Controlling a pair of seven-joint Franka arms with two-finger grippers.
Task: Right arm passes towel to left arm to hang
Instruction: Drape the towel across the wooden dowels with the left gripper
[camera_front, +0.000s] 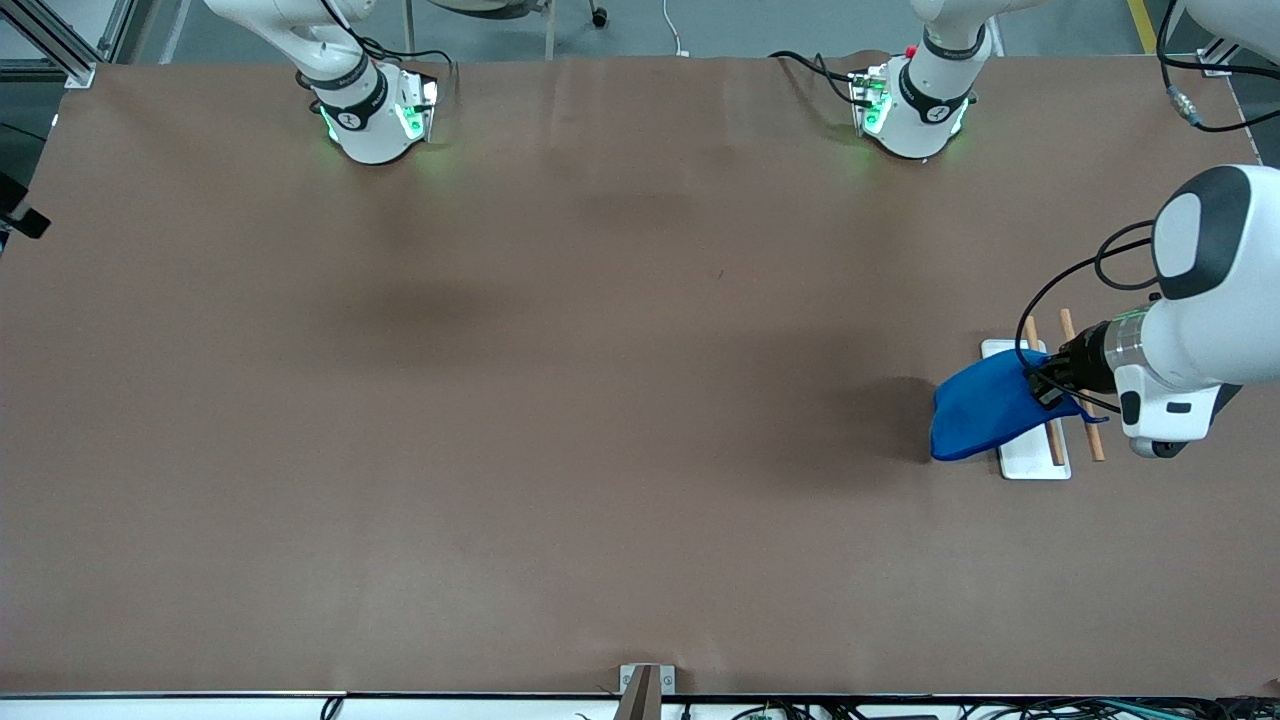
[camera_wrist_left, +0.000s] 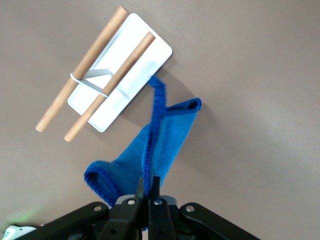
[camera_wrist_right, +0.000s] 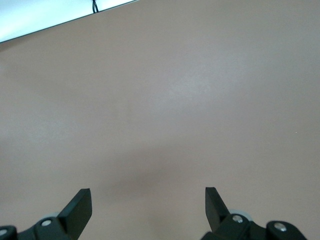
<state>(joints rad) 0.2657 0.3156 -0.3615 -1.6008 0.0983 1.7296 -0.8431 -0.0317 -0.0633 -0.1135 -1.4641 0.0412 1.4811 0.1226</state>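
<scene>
The bright blue towel (camera_front: 980, 410) hangs from my left gripper (camera_front: 1040, 385), which is shut on its upper edge. It dangles over the white base of a small rack (camera_front: 1035, 455) at the left arm's end of the table. In the left wrist view the towel (camera_wrist_left: 165, 135) droops from the shut left gripper (camera_wrist_left: 148, 182), beside the rack (camera_wrist_left: 145, 47) and its two wooden rods (camera_wrist_left: 107, 87). My right gripper (camera_wrist_right: 147, 191) is open over bare brown table, with nothing between its fingers. Part of it shows at the left edge of the front view.
The rack's two wooden rods (camera_front: 1085, 400) lie side by side above its white base. The arm bases (camera_front: 370, 110) (camera_front: 915, 105) stand at the table's edge farthest from the front camera. Brown table surface (camera_front: 600, 400) spreads toward the right arm's end.
</scene>
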